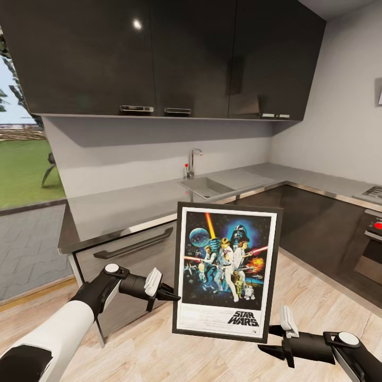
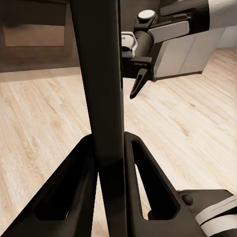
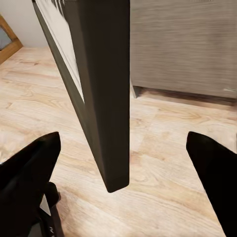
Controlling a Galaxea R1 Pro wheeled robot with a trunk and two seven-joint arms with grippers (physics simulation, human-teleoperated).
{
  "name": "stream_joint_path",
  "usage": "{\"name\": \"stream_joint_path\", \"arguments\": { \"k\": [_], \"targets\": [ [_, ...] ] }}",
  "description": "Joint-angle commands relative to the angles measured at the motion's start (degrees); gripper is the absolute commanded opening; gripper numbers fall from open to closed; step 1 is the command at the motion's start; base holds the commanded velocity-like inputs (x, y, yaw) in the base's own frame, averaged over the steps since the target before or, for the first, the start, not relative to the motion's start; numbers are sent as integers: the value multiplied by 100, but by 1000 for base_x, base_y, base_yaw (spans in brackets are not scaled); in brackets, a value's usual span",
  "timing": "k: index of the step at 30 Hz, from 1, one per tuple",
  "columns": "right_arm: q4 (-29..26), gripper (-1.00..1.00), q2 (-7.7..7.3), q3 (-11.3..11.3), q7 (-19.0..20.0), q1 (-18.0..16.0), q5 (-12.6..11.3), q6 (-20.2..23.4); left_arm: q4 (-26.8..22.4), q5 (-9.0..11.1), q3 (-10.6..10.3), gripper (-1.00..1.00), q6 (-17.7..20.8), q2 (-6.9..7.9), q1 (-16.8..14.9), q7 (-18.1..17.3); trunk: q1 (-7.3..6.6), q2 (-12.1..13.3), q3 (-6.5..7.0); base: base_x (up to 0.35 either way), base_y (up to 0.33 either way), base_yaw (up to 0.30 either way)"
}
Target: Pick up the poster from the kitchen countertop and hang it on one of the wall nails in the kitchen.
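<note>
Grey kitchen countertop [image 1: 122,204] (glossy); left end effector [image 1: 175,298] clenches poster [image 1: 225,262]; right end effector [image 1: 271,339] released.

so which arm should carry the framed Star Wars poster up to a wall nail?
Left. The left gripper is clamped on the edge of the black-framed Star Wars poster, fingers either side in its wrist view. The right gripper is open, apart from the frame.

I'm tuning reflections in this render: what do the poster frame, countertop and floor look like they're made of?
The poster has a thin black frame with a matt look, probably painted wood or plastic, around a white-bordered print. The kitchen countertop looks like smooth grey stone or laminate with a soft sheen. The floor shows pale wood planks with visible grain.
</note>
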Motion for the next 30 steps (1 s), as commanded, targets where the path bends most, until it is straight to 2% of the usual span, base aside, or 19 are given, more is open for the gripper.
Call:
{"name": "stream_joint_path", "arguments": {
  "k": [1, 20, 21, 30],
  "targets": [
    [6, -100, -9, 40, -6, -6, -41, -46, -5, -1, -14, -100, -58, 3, -4, -2, 0, -4, -6, 0, 0, 0],
    [-3, -100, -9, 40, -2, -6, -41, -46, -4, -10, -14, -100, -43, 3, -6, -2, 0, -4, -6, 0, 0, 0],
    [-3, -100, -9, 40, -2, -6, -41, -46, -4, -10, -11, 100, -39, 3, -5, -2, 0, -4, -6, 0, 0, 0],
    [-7, -100, -9, 40, -2, -6, -41, -46, -10, -10, -5, 100, -29, 3, -3, -2, 0, -4, -6, 0, 0, 0]
  ]
}}
